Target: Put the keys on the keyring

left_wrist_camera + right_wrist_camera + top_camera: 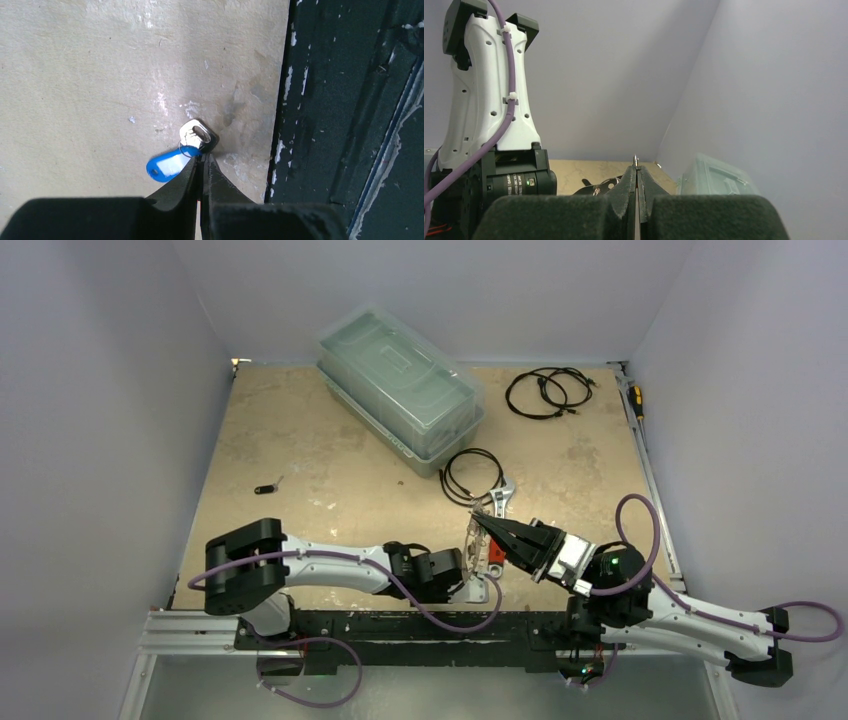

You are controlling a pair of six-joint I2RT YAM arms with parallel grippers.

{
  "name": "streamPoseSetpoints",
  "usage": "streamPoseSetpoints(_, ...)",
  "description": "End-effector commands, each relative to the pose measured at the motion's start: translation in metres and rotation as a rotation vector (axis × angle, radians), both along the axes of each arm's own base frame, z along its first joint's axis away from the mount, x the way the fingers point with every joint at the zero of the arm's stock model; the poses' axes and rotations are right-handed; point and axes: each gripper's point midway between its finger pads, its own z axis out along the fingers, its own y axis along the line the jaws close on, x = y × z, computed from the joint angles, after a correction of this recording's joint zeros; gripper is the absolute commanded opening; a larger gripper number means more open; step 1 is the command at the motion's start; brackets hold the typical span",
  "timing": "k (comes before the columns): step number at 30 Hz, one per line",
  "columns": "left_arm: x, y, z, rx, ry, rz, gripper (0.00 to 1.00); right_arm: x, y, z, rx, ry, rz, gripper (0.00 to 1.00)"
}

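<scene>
The left gripper (202, 159) is closed and looks to pinch the key (198, 134), blue tag (166, 167) beside it, right at its tips and pointing steeply down, while the closed right gripper (637, 172) holds the keyring (636, 159) close by.

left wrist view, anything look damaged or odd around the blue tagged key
The black painted rail right of the silver key with a blue plastic tag is chipped, with pale flecks; the beige tabletop is scuffed.
</scene>
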Motion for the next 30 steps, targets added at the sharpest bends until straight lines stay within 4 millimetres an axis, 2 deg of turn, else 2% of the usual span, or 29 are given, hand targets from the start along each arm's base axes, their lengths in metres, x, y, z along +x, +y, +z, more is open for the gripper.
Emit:
streamPoseSetpoints(1, 0.001, -0.012, 0.027, -0.118, -0.016, -0.02, 0.0, -0.003, -0.011, 0.027, 0.087, -0.01, 0.002, 0.0)
streamPoseSetpoints(7, 0.003, -0.018, 0.064, -0.265, -0.051, -0.02, 0.0, -0.003, -0.011, 0.027, 0.088, -0.011, 0.003, 0.0)
streamPoseSetpoints(11, 0.005, -0.014, 0.067, -0.287, -0.073, -0.009, 0.0, -0.004, -0.011, 0.028, 0.088, -0.012, 0.004, 0.0)
streamPoseSetpoints(12, 0.005, -0.012, 0.064, -0.274, -0.074, -0.012, 0.05, -0.003, -0.01, 0.027, 0.087, -0.012, 0.005, 0.0)
streamPoseSetpoints(14, 0.006, -0.011, 0.054, -0.24, -0.073, -0.018, 0.24, -0.003, -0.009, 0.027, 0.084, -0.012, 0.006, 0.0)
streamPoseSetpoints(16, 0.005, -0.01, 0.043, -0.205, -0.066, -0.027, 0.37, -0.003, -0.009, 0.026, 0.082, -0.011, 0.005, 0.0)
streamPoseSetpoints(18, 0.005, -0.012, 0.036, -0.186, -0.052, -0.038, 0.41, -0.003, -0.01, 0.027, 0.085, -0.011, 0.005, 0.0)
streamPoseSetpoints(23, 0.012, -0.02, 0.034, -0.212, -0.021, -0.034, 0.39, -0.005, -0.011, 0.028, 0.091, -0.015, 0.009, 0.0)
streamPoseSetpoints(30, 0.019, -0.021, 0.02, -0.195, -0.015, -0.035, 0.32, -0.005, -0.011, 0.028, 0.093, -0.015, 0.012, 0.0)
